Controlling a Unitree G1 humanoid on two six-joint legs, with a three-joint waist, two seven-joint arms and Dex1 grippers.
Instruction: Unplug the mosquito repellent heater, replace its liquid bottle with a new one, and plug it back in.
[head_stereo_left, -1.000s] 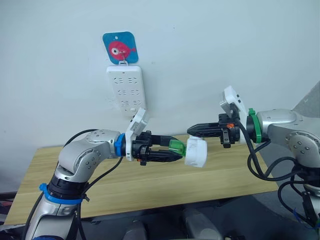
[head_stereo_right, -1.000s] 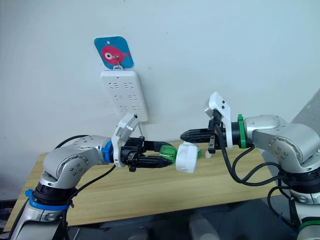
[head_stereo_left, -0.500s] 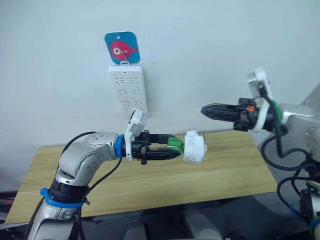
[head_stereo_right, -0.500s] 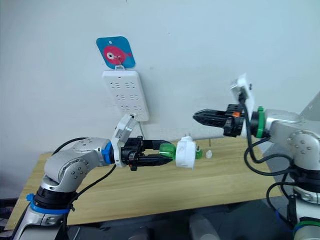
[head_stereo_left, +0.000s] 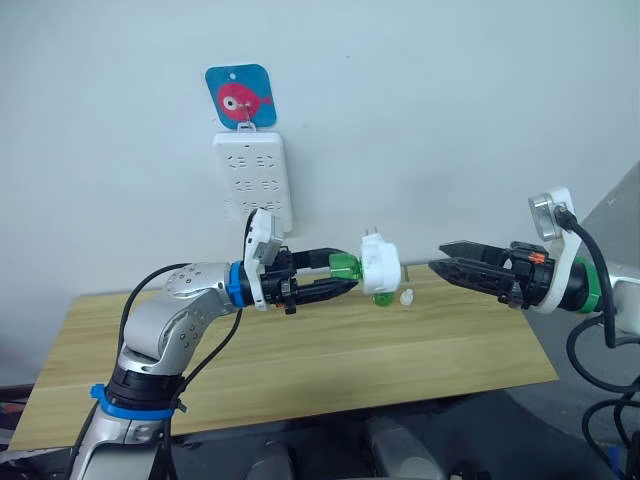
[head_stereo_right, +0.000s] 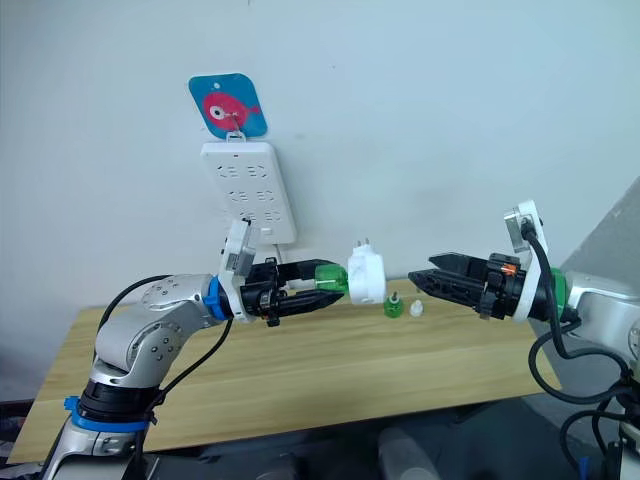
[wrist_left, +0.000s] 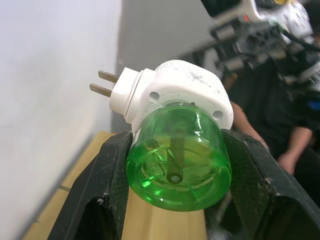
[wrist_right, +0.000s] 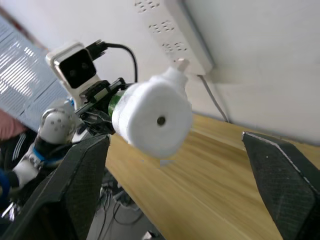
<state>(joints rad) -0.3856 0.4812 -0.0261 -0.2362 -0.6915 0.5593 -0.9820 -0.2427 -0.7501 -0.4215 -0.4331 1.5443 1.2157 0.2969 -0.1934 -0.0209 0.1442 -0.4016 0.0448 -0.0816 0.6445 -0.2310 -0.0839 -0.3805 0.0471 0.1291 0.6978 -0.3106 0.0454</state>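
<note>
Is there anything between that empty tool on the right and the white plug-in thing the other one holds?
Only open air, in both eye views. The right tool faces the mosquito repellent heater; a small green bottle and a white cap stand on the table below the gap.

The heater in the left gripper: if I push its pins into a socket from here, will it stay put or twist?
Probably twists: the left gripper holds only the round, glossy green bottle, and the heater overhangs beyond it.

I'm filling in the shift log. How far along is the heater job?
Done: the heater is unplugged, off the power strip, with a green bottle fitted. In hand: the left gripper grips that bottle; the right gripper is open alongside. A small green bottle and a white cap stand on the table. Left: plugging it in.
</note>
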